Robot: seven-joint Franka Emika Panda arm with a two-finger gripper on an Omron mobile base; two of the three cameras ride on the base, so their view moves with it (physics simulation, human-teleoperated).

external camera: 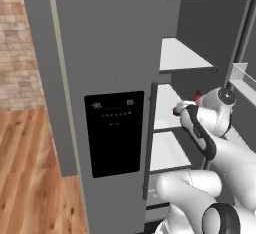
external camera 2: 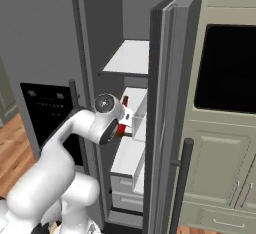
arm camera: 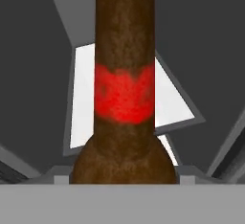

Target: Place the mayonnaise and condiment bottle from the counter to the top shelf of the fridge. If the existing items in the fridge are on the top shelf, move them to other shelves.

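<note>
The tall grey fridge (external camera: 115, 78) with a black display panel is seen open, its white shelves exposed. The uppermost white shelf panel (external camera: 182, 55) is seen above the arm's reach; the end effector (external camera 2: 126, 120) is extended inside at the level of a lower white shelf (external camera 2: 135, 103). A bottle with a dark brown neck and red band (arm camera: 124, 89) is seen very close before the hand camera, upright along its view. The end effector is clenched on it.
</note>
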